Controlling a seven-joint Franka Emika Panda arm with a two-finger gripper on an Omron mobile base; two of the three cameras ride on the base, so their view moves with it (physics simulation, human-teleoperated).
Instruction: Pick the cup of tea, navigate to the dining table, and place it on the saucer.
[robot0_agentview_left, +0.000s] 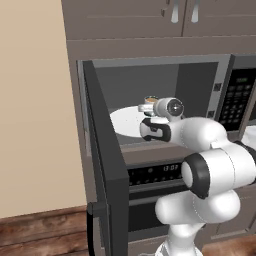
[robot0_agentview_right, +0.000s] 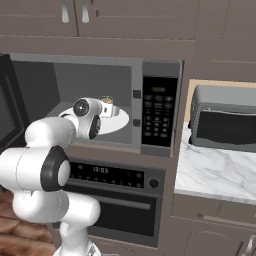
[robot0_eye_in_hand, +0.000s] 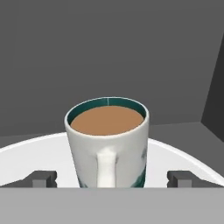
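**Cup's lined up in the microwave, gripper not closed on it yet**

Left base view first: my arm reaches into the open microwave (robot0_agentview_left: 150, 100), door (robot0_agentview_left: 105, 165) swung wide toward the camera. The cup of tea (robot0_agentview_left: 149, 103) sits on the white turntable (robot0_agentview_left: 125, 125) just past the wrist, only its top peeking over the hand. I can't read the fingers from here, the hand blocks them.

Right base view: same story from the other side. The cup of tea (robot0_agentview_right: 105, 106) stands upright on the turntable (robot0_agentview_right: 117, 122), right behind the wrist. There's a keypad panel (robot0_agentview_right: 159, 115) on the microwave, an oven (robot0_agentview_right: 115, 195) below it, and a toaster oven (robot0_agentview_right: 225, 120) on the marble countertop (robot0_agentview_right: 210, 170) off to the right.

Hand view is the useful one. The cup of tea (robot0_eye_in_hand: 107, 140) is dead centre, handle pointing straight at me, brown tea nearly to the teal rim. The gripper (robot0_eye_in_hand: 112, 178) is spread wide, one fingertip (robot0_eye_in_hand: 41, 178) on either side of the mug, neither touching the wall as far as I can see.

My take: it's rigid glazed ceramic, so probably slick, and that full it'll slosh if tilted. I'd squeeze the body across the sides, below the rim, with the handle left free between the fingers, and keep it level on the way out.
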